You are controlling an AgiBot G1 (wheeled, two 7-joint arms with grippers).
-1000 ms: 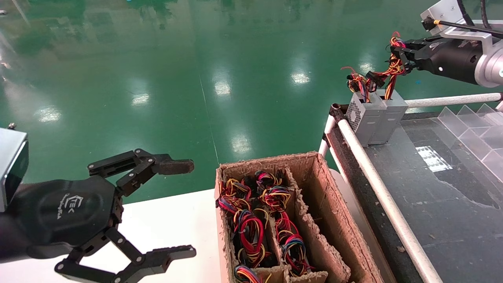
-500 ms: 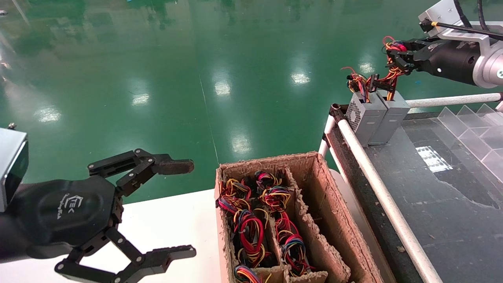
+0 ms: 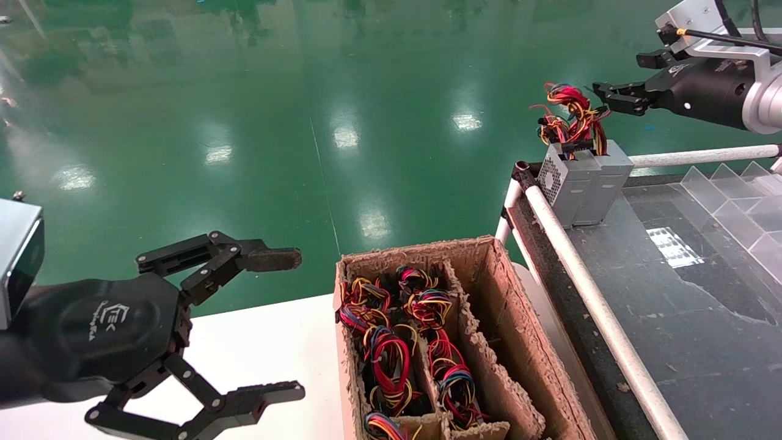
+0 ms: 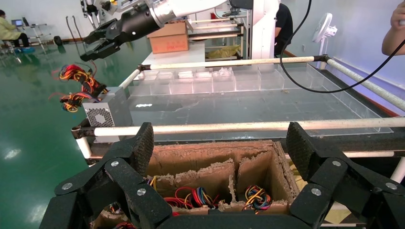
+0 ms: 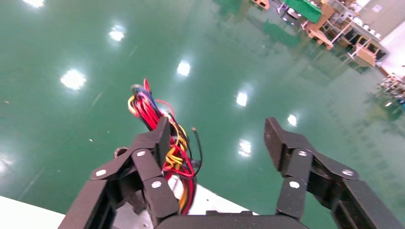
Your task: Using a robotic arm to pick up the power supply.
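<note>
The power supply [image 3: 611, 177], a plain grey metal box, stands upright at the dark table's far left corner, pressed against a like grey box with a vent face [image 3: 565, 180]. A tangle of red, yellow and orange wires [image 3: 574, 110] rests on top of the two boxes. My right gripper [image 3: 620, 76] hovers just right of and above the wires, open and holding nothing. In the right wrist view the wires [image 5: 150, 109] lie beside one finger [image 5: 162, 138], outside the gap of the right gripper [image 5: 217, 143]. My left gripper [image 3: 290, 324] stays open over the white table.
A torn cardboard box [image 3: 507, 305] with dividers holds several wire bundles, just beyond the left gripper [image 4: 220, 148]. A white tube rail [image 3: 586, 287] edges the dark table. Clear plastic dividers [image 3: 745, 201] sit at the far right. Green floor lies beyond.
My right gripper has opened and let go of the wire bundle, which dropped back onto the tops of the grey boxes. The left arm has not moved.
</note>
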